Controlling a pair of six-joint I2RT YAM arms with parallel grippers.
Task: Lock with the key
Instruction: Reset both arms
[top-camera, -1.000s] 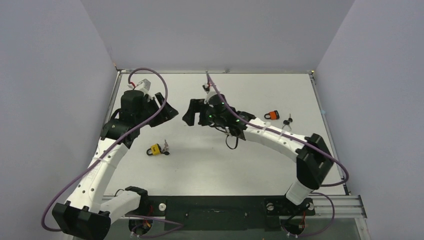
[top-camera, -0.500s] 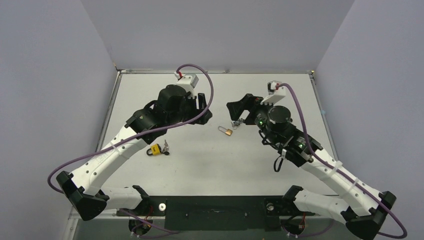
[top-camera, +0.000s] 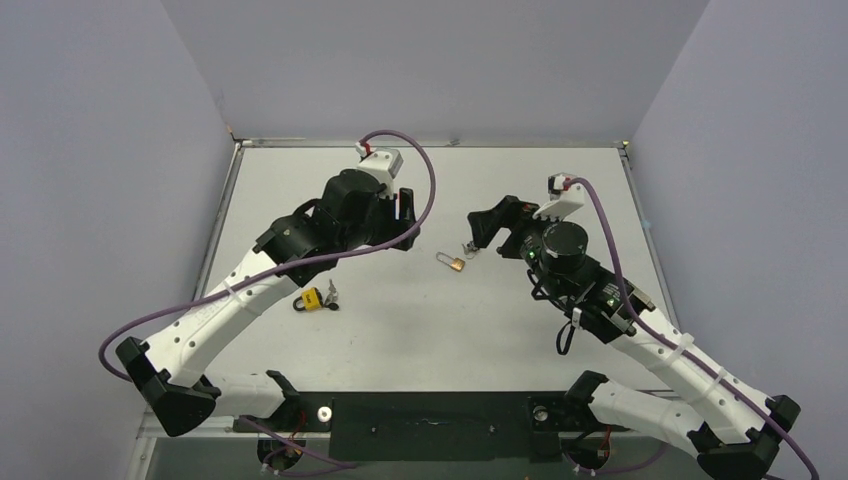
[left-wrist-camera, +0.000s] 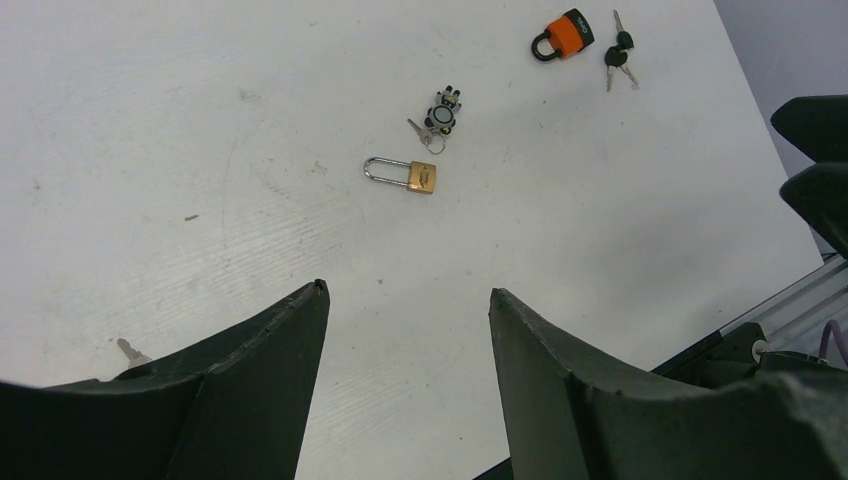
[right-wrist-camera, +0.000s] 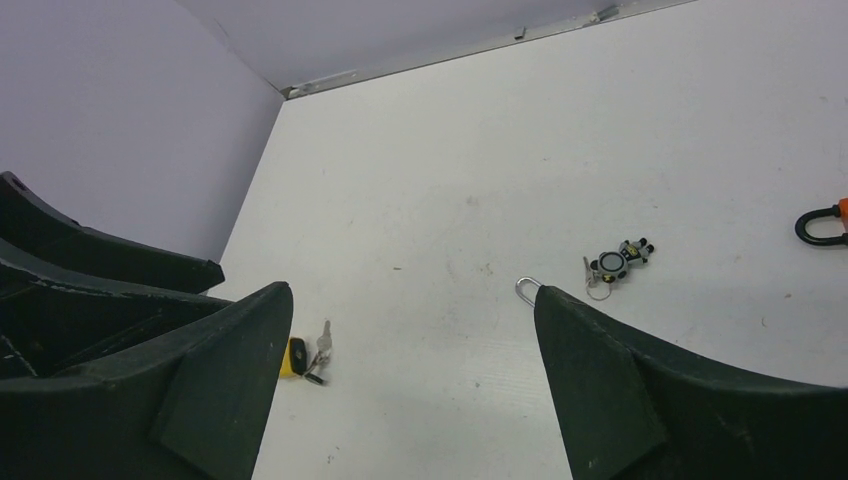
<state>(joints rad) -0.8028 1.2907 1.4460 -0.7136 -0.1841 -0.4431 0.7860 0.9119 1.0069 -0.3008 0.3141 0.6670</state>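
Looks like approach stage — left gripper (left-wrist-camera: 408, 290) and right gripper (right-wrist-camera: 412, 290) hover, fingers spread and empty, so next one must pinch the key (left-wrist-camera: 437, 118) just beside the brass padlock (left-wrist-camera: 411, 174).

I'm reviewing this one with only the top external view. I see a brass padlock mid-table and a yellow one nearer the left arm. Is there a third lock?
Observer: Yes. The left wrist view shows an orange padlock lying flat, with two dark-headed keys beside it.
Operator: Is either arm holding a key?
Observer: No. In the wrist views the left gripper and the right gripper stand open and empty.
Operator: Is a key in the brass padlock?
Observer: No. A key ring with a small charm lies beside the brass padlock, not inserted.
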